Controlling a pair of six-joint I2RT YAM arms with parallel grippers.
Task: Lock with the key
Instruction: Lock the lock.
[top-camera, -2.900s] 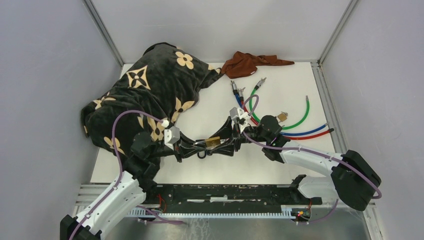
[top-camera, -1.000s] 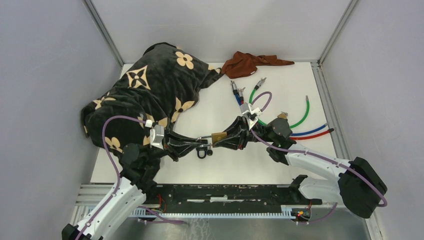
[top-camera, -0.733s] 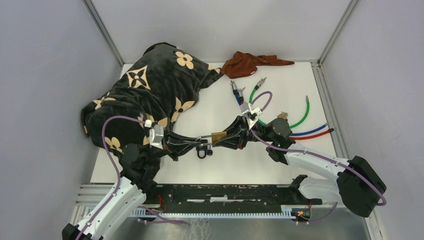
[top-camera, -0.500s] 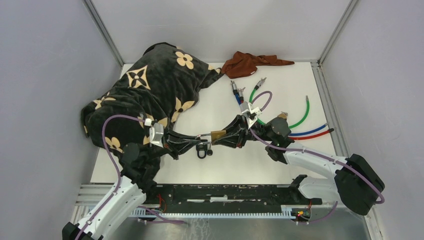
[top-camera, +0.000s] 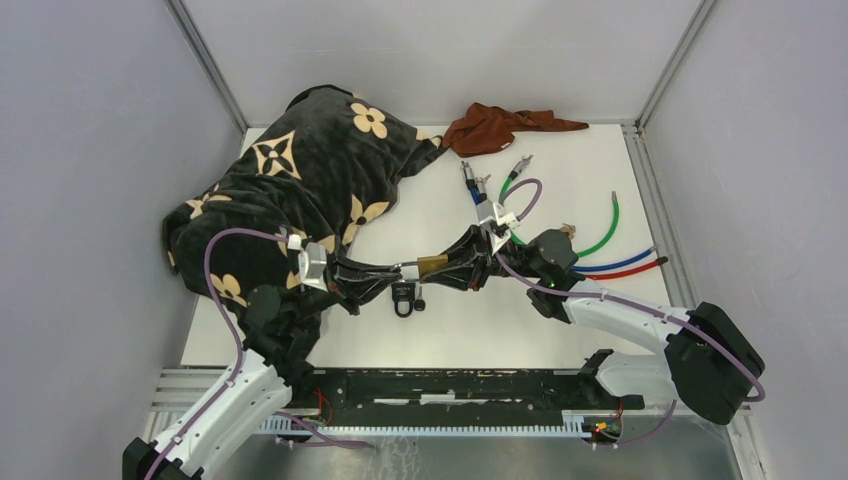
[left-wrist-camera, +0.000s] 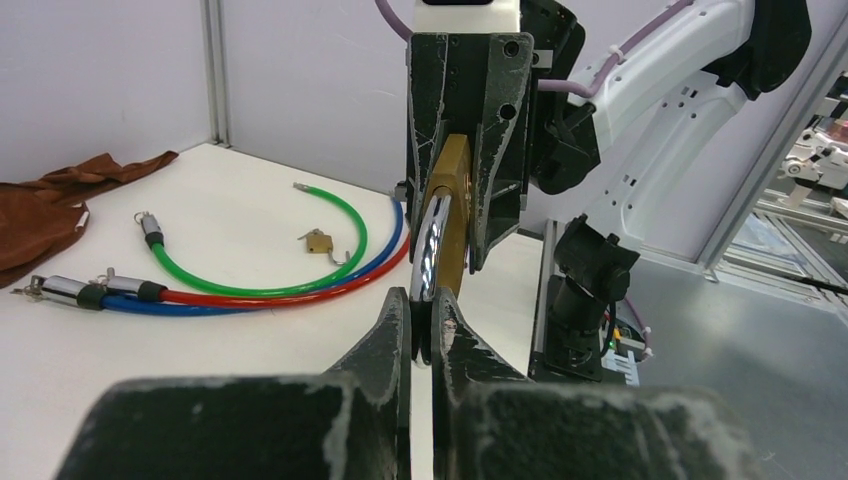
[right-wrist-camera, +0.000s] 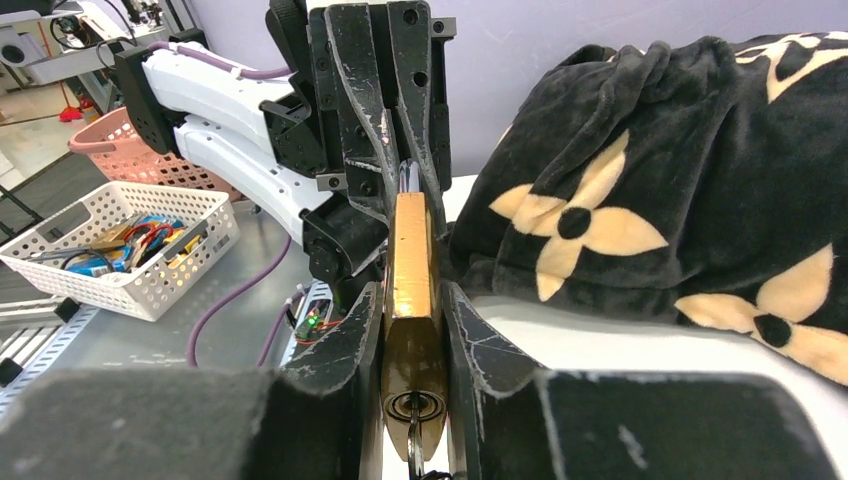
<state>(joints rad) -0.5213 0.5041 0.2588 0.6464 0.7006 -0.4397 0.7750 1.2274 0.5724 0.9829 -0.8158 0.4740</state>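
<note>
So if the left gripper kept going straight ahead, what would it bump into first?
The brass padlock. The left gripper is pinching its silver shackle, and the lock's body sits straight ahead, clamped in the right gripper.

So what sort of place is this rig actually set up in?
Most likely a robotics lab test cell: a white table boxed in by grey panels on metal framing, and past it a white basket of small parts on a metal bench.

I am easing the padlock (top-camera: 432, 264) higher above the table; the left gripper (top-camera: 404, 272) and right gripper (top-camera: 443, 268) are travelling along with it.
</note>
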